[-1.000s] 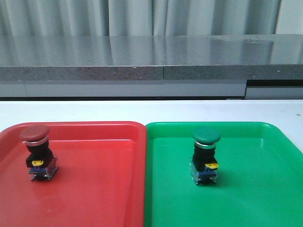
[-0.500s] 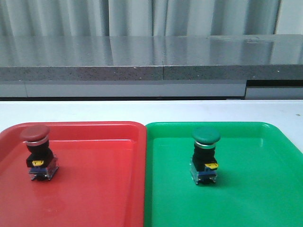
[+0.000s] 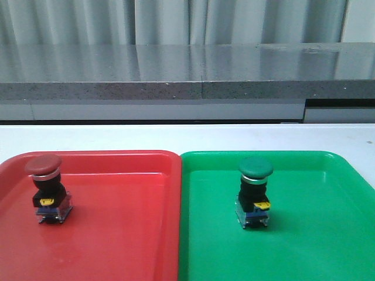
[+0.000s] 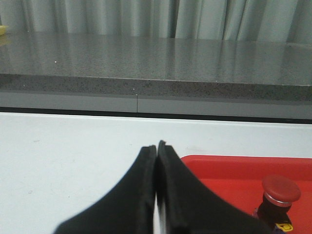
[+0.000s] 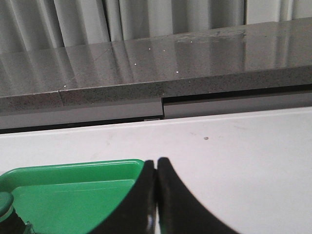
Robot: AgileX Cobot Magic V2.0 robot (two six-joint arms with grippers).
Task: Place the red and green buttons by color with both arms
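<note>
The red button [image 3: 47, 187] stands upright at the left of the red tray [image 3: 117, 234]; it also shows in the left wrist view [image 4: 280, 197]. The green button [image 3: 254, 190] stands upright in the green tray [image 3: 316, 234]; only its edge shows in the right wrist view [image 5: 6, 210]. My left gripper [image 4: 156, 146] is shut and empty, off the red tray's outer side. My right gripper [image 5: 156, 162] is shut and empty, short of the green tray, pointing toward its far outer corner [image 5: 97, 168]. Neither arm shows in the front view.
The two trays lie side by side, touching, on a white table [image 3: 187, 137]. A grey stone ledge [image 3: 187, 73] and a curtain run behind the table.
</note>
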